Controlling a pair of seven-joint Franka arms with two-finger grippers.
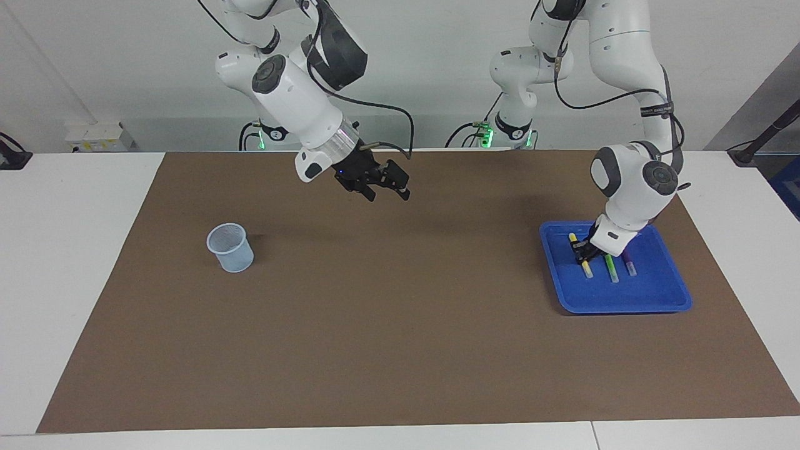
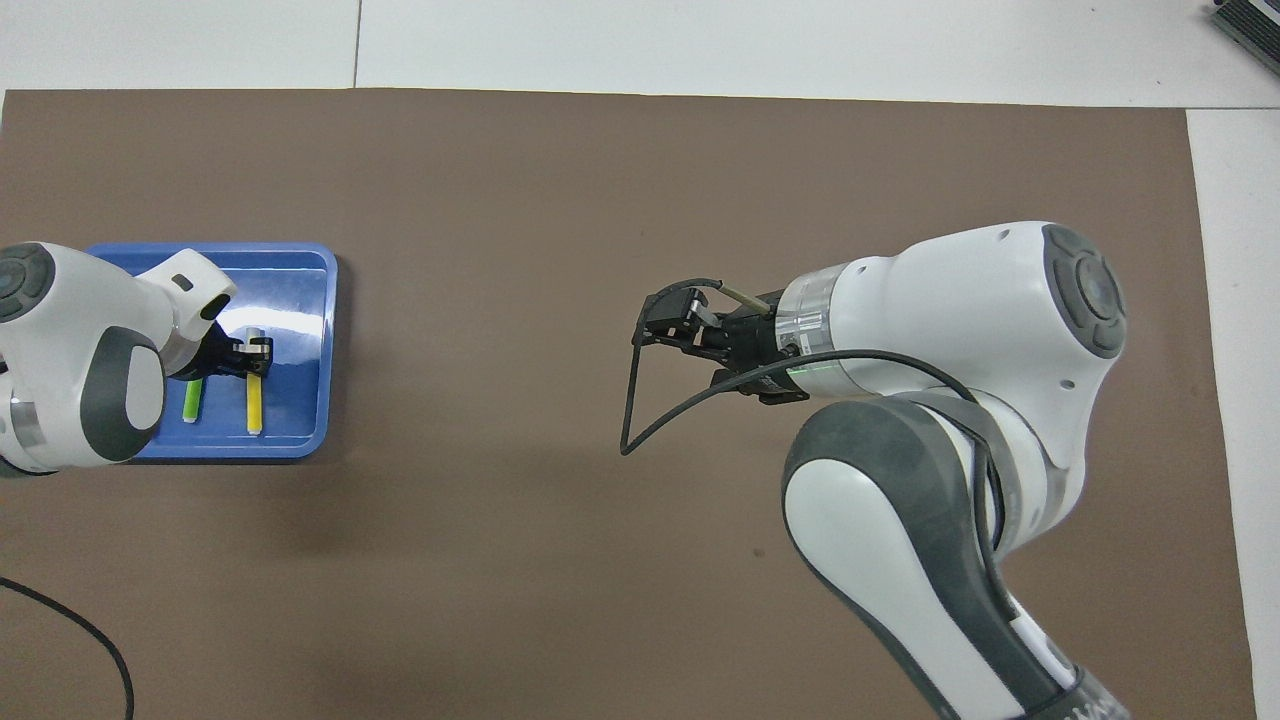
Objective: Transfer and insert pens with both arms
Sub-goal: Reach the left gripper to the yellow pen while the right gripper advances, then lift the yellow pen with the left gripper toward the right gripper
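Three pens lie side by side in the blue tray (image 1: pixel 625 301) at the left arm's end of the table. My left gripper (image 1: pixel 584 251) is down in the tray, shut on the yellow pen (image 1: pixel 586 269), whose ends stick out on both sides of the fingers. The green pen (image 1: pixel 611 269) and the purple pen (image 1: pixel 630 268) lie free beside it. In the overhead view the left gripper (image 2: pixel 255 355) crosses the yellow pen (image 2: pixel 254 406), the green pen (image 2: pixel 190 402) partly shows, and the arm hides the purple one. My right gripper (image 1: pixel 389 194) hangs open and holding nothing over the mat's middle (image 2: pixel 665 325).
A pale blue mesh cup (image 1: pixel 230 247) stands upright on the brown mat (image 1: pixel 400 350) toward the right arm's end; the right arm hides it in the overhead view. A black cable (image 2: pixel 70 620) hangs in the air from the left arm.
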